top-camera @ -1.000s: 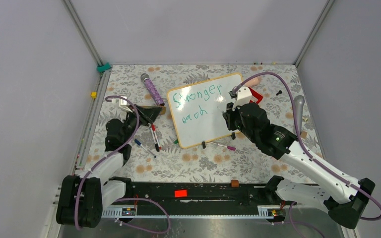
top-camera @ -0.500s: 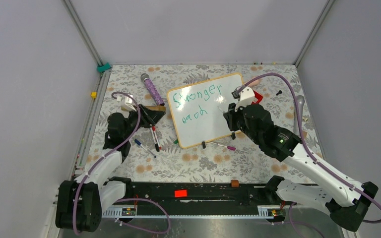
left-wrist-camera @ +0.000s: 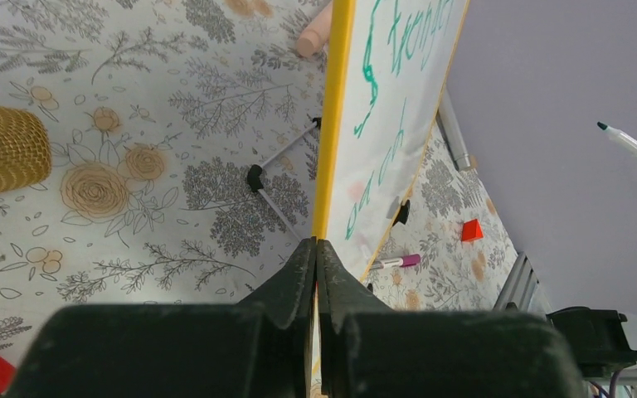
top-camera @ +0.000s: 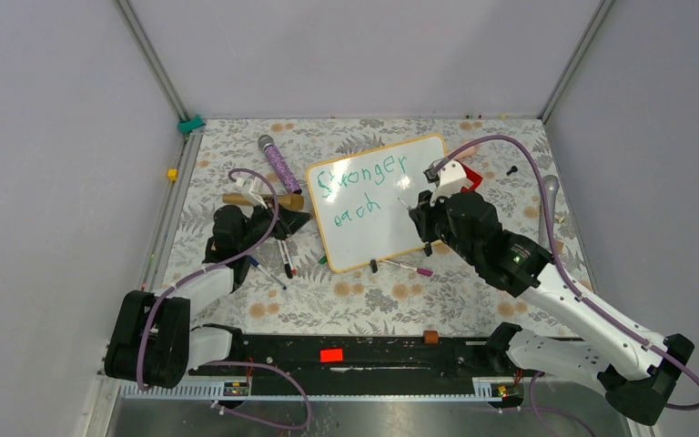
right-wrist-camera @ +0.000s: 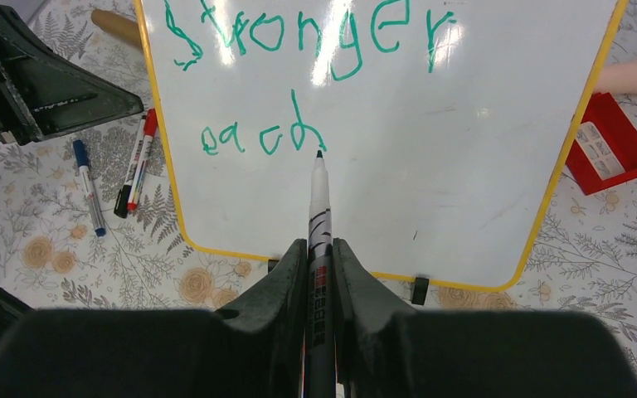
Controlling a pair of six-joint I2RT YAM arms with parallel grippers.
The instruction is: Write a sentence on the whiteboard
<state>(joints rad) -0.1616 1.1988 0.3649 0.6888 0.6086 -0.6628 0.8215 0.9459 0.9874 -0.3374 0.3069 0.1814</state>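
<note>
Now left gripper (left-wrist-camera: 315, 242) has swung to the whiteboard (left-wrist-camera: 379, 157) edge, jaws pressed together. Right gripper (right-wrist-camera: 319, 249) pinches marker (right-wrist-camera: 318, 195). Sentence (right-wrist-camera: 299, 33) lacks "day": likely bracing.

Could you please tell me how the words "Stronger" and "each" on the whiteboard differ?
"Stronger" sits on the top line of the whiteboard; "each" is on the line below, at the left. "Stronger" runs to eight letters and spans far wider than four-letter "each". The marker in the right pincer has its tip at the end of "each", well clear of "Stronger". Both are green handwriting.
</note>
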